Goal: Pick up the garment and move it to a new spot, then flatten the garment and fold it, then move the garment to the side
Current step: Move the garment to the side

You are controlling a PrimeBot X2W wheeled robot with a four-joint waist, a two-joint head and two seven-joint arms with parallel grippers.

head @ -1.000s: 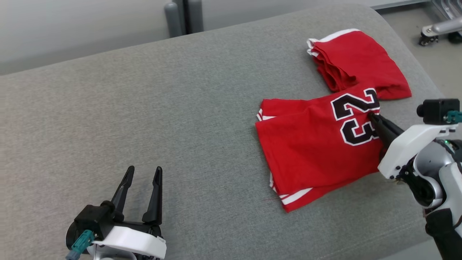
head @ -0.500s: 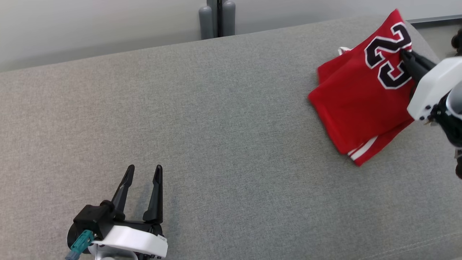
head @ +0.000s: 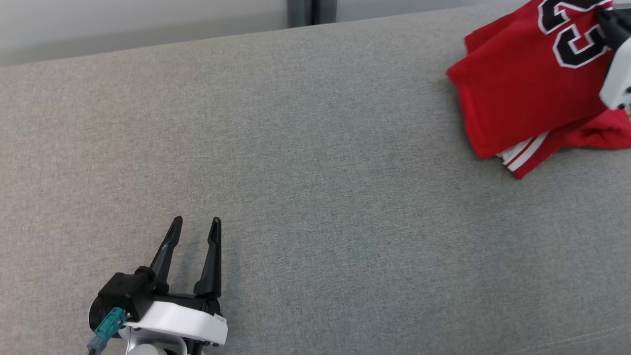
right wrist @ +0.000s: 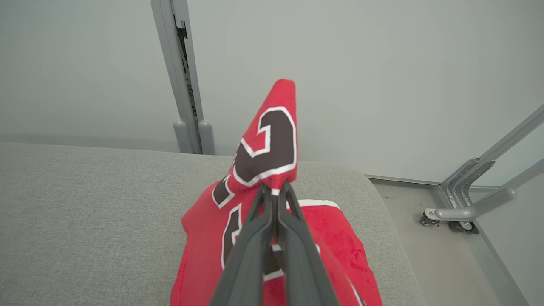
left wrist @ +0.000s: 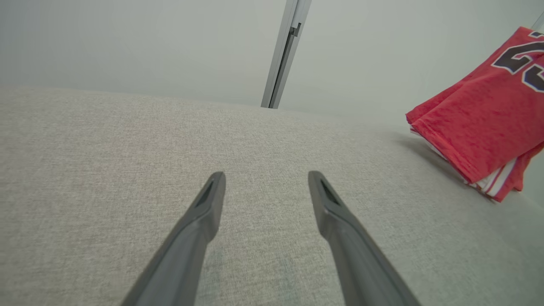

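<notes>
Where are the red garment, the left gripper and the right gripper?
red garment [head: 532, 98], head view, plain red cloth below the number
left gripper [head: 196, 221], head view, midway between its open fingertips
right gripper [right wrist: 276, 187], right wrist view, midway between its shut fingertips

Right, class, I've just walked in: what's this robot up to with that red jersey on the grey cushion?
The right hand is shut on the folded red jersey beside its black number, holding that end up at the far right of the grey cushion. The left hand is open and idle, holding nothing, low over the cushion's near left.
</notes>
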